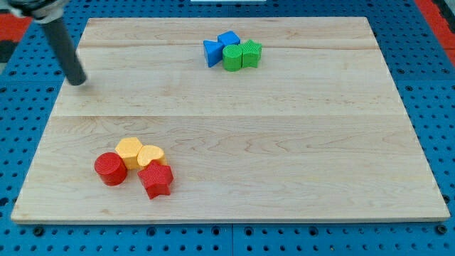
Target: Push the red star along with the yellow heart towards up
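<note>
The red star (156,178) lies near the view's bottom left of the wooden board (284,128). The yellow heart (150,155) touches its upper side. A yellow hexagon-like block (130,151) sits just left of the heart, and a red cylinder (110,168) sits left of the star. My tip (77,82) is at the view's upper left, near the board's left edge, far above and to the left of this cluster and touching no block.
A second cluster sits near the view's top centre: two blue blocks (212,52) (229,38) and two green blocks (232,58) (251,54), all touching. A blue pegboard (426,85) surrounds the board.
</note>
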Motion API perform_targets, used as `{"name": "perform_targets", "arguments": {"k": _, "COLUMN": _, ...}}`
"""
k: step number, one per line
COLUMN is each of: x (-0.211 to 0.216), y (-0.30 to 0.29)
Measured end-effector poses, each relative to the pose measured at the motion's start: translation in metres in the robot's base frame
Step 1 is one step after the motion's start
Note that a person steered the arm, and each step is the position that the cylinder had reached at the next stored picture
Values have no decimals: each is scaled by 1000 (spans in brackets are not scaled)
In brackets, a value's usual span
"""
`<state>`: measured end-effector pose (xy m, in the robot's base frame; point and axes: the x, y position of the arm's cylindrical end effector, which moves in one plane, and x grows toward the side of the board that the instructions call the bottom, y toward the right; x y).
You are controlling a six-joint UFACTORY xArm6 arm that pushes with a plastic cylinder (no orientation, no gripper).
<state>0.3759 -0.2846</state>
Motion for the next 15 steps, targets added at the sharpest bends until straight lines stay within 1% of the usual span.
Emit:
{"name": "perform_targets", "arguments": {"k": 1, "x": 14, "y": -20}}
{"name": "perform_targets", "arguments": {"k": 2, "x": 53, "y": -20}}
{"name": "perform_targets", "arguments": {"k": 3, "x": 131, "y": -9}}
{"name": "perform_targets", "arguments": {"k": 4, "x": 170, "y": -13}}
{"name": "perform_targets", "arguments": {"k": 5, "x": 219, "y": -2}}
{"name": "perform_targets", "arguments": {"k": 6, "x": 243, "y": 26}}
{"name": "perform_targets", "arguments": {"k": 7, "x": 242, "y": 63}}
{"name": "perform_targets", "arguments": {"k": 8, "x": 239, "y": 66}}
{"name": "perform_targets", "arguments": {"k": 9, "x": 208, "y": 64}}
{"name": "perform_targets", "arguments": {"k": 10, "x": 195, "y": 66}}
{"name": "perform_targets", "arguments": {"k": 11, "x": 206, "y": 69}}
{"name": "perform_targets", "arguments": {"k": 12, "x": 234, "y": 121}}
{"name": "perform_targets", "arguments": {"k": 13, "x": 232, "y": 191}}
{"name": "perform_targets", "arguments": {"k": 14, "x": 203, "y": 184}}
{"name": "perform_targets", "arguments": {"k": 15, "x": 184, "y": 162}}
